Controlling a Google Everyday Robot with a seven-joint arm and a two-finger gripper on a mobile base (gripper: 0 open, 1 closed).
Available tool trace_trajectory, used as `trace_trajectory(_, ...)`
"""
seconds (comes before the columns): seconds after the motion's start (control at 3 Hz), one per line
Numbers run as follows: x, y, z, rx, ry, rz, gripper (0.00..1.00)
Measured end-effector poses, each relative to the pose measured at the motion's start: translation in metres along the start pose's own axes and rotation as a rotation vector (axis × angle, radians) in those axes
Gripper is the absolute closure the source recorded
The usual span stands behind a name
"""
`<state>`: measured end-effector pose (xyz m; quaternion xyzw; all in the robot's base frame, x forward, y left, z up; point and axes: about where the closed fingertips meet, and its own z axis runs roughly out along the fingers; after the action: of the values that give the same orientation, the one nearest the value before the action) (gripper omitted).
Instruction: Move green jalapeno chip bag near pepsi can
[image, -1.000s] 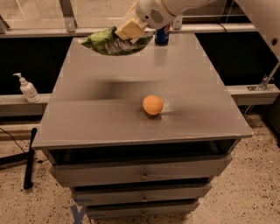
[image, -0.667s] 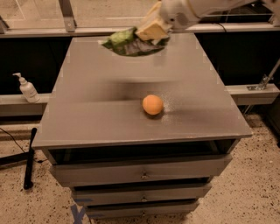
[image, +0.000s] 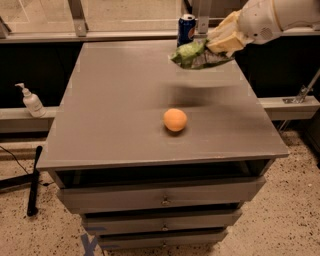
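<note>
The green jalapeno chip bag (image: 196, 54) hangs in the air above the far right part of the grey table (image: 120, 100), crumpled, casting a shadow on the top below it. My gripper (image: 223, 41) comes in from the upper right and is shut on the bag's right end. The pepsi can (image: 186, 29) stands upright at the table's far edge, just left of and behind the bag. The bag's left tip is close to the can, apart from it.
A round orange fruit (image: 175, 120) lies near the table's middle front. A white pump bottle (image: 32, 102) stands on a ledge to the left. Drawers (image: 160, 200) sit under the tabletop. A rail and posts run along the back.
My gripper has carried the chip bag to the right across the back of the table. The pepsi can, earlier hidden behind the arm, now shows.
</note>
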<state>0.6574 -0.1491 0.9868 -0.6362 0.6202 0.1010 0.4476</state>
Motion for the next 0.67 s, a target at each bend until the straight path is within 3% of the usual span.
trace_trajectory(0.33, -0.0018, -0.0177, -0.0136, 0.037, -0.011, -0.023, 1.0)
trace_trajectory(0.67, -0.0026, -0.0101, -0.0089, 0.026, 0.0, -0.075, 1.0)
